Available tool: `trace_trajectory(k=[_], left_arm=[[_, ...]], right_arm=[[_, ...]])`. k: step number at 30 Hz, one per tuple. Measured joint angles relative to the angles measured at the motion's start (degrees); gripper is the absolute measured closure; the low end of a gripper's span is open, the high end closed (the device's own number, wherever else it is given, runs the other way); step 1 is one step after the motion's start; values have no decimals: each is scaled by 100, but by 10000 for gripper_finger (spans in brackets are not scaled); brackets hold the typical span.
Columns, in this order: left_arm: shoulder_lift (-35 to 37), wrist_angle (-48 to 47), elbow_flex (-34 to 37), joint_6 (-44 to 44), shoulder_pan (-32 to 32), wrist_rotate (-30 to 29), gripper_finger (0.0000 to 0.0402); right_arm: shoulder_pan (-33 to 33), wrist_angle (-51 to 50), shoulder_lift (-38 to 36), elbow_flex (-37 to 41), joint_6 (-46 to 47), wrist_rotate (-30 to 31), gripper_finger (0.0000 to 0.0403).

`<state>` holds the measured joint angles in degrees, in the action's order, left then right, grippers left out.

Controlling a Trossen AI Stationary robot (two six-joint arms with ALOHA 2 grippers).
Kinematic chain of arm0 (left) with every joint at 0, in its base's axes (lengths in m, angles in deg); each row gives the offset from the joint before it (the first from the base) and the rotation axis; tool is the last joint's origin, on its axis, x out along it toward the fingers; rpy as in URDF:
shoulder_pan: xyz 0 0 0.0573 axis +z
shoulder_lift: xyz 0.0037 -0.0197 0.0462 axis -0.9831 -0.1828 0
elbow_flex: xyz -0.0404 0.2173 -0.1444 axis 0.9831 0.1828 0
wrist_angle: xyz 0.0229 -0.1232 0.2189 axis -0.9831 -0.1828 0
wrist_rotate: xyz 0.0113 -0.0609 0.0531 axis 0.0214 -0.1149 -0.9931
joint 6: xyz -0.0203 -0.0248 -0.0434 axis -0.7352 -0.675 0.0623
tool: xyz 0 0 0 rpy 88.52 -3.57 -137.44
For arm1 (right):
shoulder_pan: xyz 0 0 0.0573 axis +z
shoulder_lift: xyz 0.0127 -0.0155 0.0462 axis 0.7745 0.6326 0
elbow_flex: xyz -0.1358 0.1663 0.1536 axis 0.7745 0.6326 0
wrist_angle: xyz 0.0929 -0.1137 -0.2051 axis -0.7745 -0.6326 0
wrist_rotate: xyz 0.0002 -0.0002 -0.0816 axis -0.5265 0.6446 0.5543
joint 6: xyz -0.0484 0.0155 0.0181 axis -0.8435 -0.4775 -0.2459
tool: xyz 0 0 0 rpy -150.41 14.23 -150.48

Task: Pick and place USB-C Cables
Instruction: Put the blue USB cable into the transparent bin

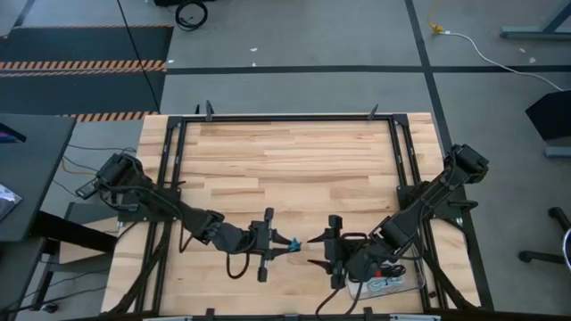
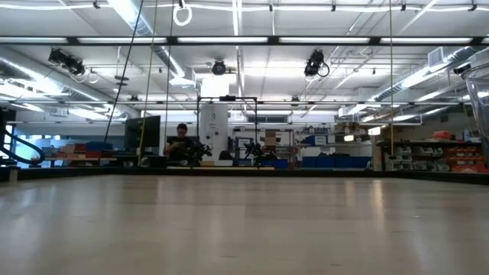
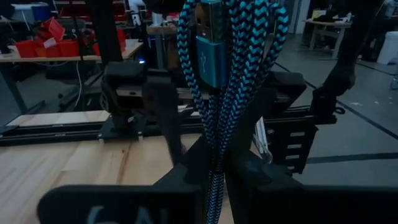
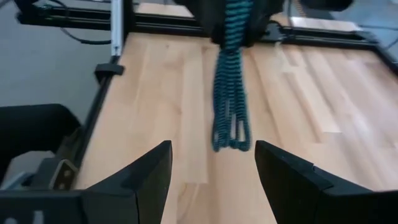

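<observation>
In the lower centre of the high view, slightly left of the middle, the left gripper (image 1: 278,242) is being held above the wooden table (image 1: 285,160), pointing toward the right side of the frame. The teal cable (image 1: 291,242) is being pinched in it: in the left wrist view the braided teal bundle (image 3: 227,93) is being clamped between the closed dark fingers (image 3: 186,168), with a flat metal plug (image 3: 212,43) lying against the loops near the top centre of that picture. The bundle is being held out past the fingertips, apparently so that its free end is offered to the other arm.

Just to the right, in the lower centre of the high view, the right gripper (image 1: 321,250) is being faced toward the left one, the two set close but not touching. In the right wrist view its two fingers (image 4: 146,171) are being kept wide apart with nothing between them, and the hanging loops of the teal cable (image 4: 230,106) are being framed in the upper centre, above the gap. This looks like the set-up for a hand-over, the open fingers being lined up to close on the loops.

At the lower right of the high view, by the table edge beneath the right arm, a clear tray (image 1: 389,285) is being partly hidden; its contents cannot be told.

In the low view neither arm is being shown.
</observation>
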<state>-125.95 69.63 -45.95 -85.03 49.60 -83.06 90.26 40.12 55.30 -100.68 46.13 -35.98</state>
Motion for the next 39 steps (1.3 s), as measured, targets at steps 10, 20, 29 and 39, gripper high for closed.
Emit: trace_trajectory(k=[10,20,29,39], left_arm=[[0,-24,0,-11,-38,12,363],[-22,33,0,-11,-38,8,363],[-22,61,0,-11,-35,7,363],[-22,87,-24,-7,-29,-2,361]], right_arm=[[-184,362,0,0,-106,269,167],[-361,838,147,-2,-179,82,167],[-516,2029,813,-2,-1126,161,189],[-303,1587,586,0,-1335,738,373]])
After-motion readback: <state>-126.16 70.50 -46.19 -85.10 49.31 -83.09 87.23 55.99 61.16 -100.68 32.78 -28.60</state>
